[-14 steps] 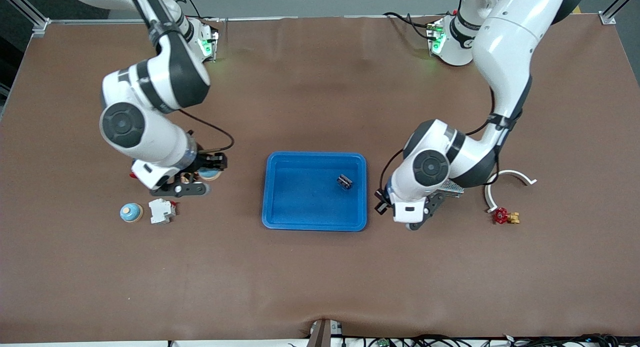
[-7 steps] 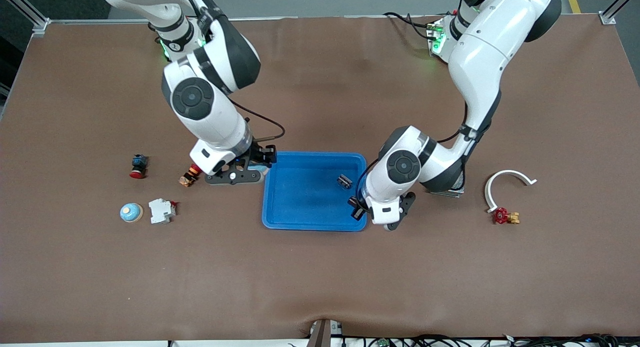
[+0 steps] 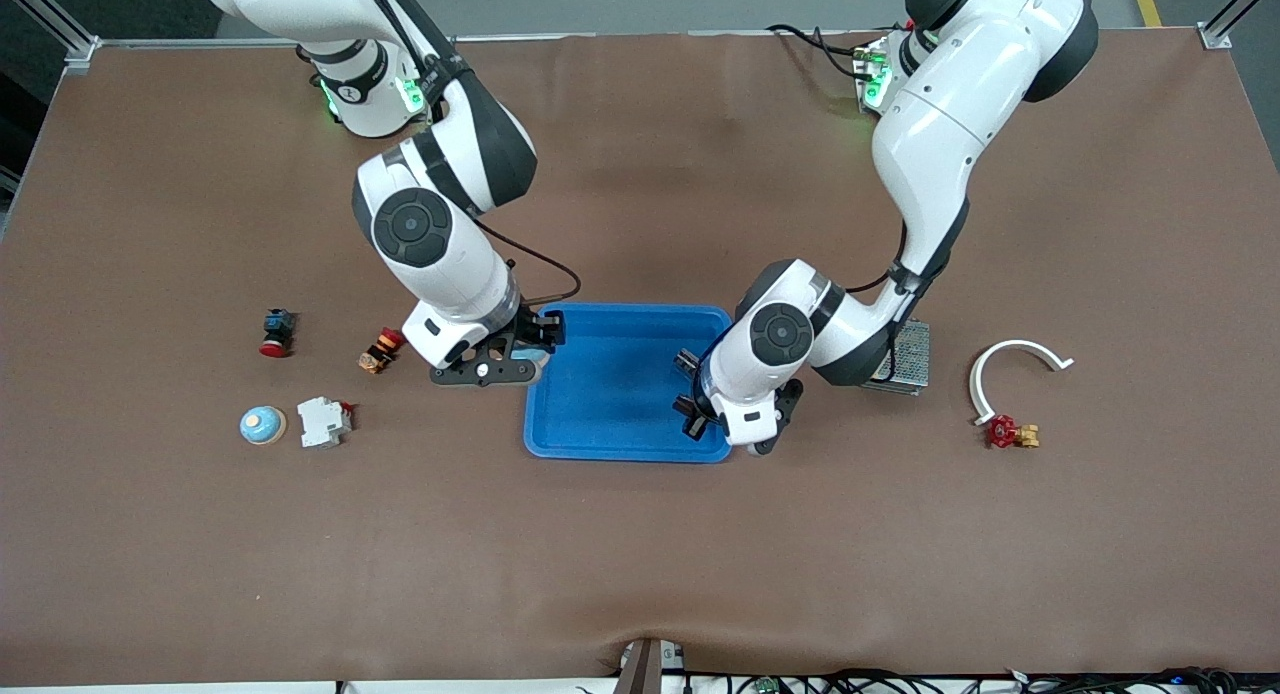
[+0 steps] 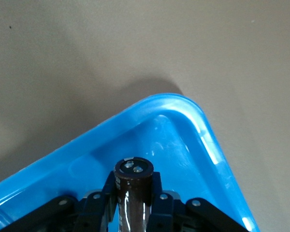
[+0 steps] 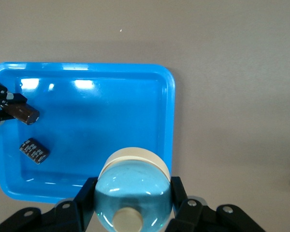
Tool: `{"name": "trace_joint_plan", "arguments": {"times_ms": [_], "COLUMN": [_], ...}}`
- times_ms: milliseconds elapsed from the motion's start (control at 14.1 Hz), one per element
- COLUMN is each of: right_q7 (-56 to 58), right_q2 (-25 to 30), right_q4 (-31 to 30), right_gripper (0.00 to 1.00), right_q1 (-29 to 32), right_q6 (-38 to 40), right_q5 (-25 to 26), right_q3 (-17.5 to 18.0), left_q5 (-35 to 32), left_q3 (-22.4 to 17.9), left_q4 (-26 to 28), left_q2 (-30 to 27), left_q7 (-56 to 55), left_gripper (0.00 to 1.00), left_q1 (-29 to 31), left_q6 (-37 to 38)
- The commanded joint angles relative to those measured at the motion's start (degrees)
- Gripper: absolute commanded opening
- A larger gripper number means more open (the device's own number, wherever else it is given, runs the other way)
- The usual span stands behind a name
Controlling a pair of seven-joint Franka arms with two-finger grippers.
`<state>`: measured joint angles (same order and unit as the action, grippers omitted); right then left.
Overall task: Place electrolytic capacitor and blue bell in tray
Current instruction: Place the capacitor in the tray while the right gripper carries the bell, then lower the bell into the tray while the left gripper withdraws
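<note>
The blue tray (image 3: 612, 394) lies mid-table. My right gripper (image 3: 528, 360) is shut on a blue bell (image 5: 134, 192) with a cream button and base, and hangs over the tray's rim (image 5: 170, 121) at the right arm's end. My left gripper (image 3: 693, 415) is shut on the dark brown electrolytic capacitor (image 4: 134, 180), whose two terminals point outward. It hangs over the tray's corner (image 4: 183, 104) at the left arm's end, nearer the front camera. In the right wrist view the capacitor (image 5: 23, 113) shows over the tray.
A small black ribbed part (image 5: 35, 150) lies in the tray. A second blue bell (image 3: 262, 425), a white breaker (image 3: 323, 421), a red push button (image 3: 276, 333) and a small orange-red part (image 3: 378, 350) lie toward the right arm's end. A grey mesh box (image 3: 903, 355), white curved piece (image 3: 1020, 352) and red valve (image 3: 1008, 433) lie toward the left arm's end.
Both arms have swung in toward the tray. The right gripper carried the bell from among the loose parts to the tray's rim. The left gripper brought the capacitor over the tray's corner.
</note>
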<state>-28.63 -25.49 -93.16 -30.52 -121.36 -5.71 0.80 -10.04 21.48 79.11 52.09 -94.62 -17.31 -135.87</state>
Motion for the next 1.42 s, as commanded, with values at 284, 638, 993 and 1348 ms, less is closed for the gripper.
{"name": "trace_joint_plan", "arguments": {"times_ms": [284, 638, 993, 1348], "right_q7": [-6.5, -7.1, -7.1, -7.1], "right_q2": [-2.4, -4.9, -6.8, -9.6], "right_q4": [-4.7, -6.2, -7.1, -7.2], "right_gripper": [0.51, 0.51, 0.51, 0.51], "right_q1": [-4.8, -5.5, -5.4, -5.4], "right_q6": [-10.4, -12.6, -15.2, -18.6], "right_q5": [0.0, 1.9, 2.5, 2.5], "right_q3": [-0.7, -0.8, -0.9, -1.1], "left_q5": [0.3, 0.2, 0.2, 0.0], "left_q3": [-0.6, -0.6, -0.8, -0.8], "left_q4": [-1.4, -1.8, -1.8, -1.6], "left_q2": [0.2, -4.1, -10.9, -18.6], "left_q7": [0.0, 3.4, 16.3, 29.7], "left_gripper": [1.00, 1.00, 1.00, 1.00], "left_q1": [-1.3, 0.0, 4.2, 9.5], "left_q6": [0.5, 9.0, 17.3, 24.7]}}
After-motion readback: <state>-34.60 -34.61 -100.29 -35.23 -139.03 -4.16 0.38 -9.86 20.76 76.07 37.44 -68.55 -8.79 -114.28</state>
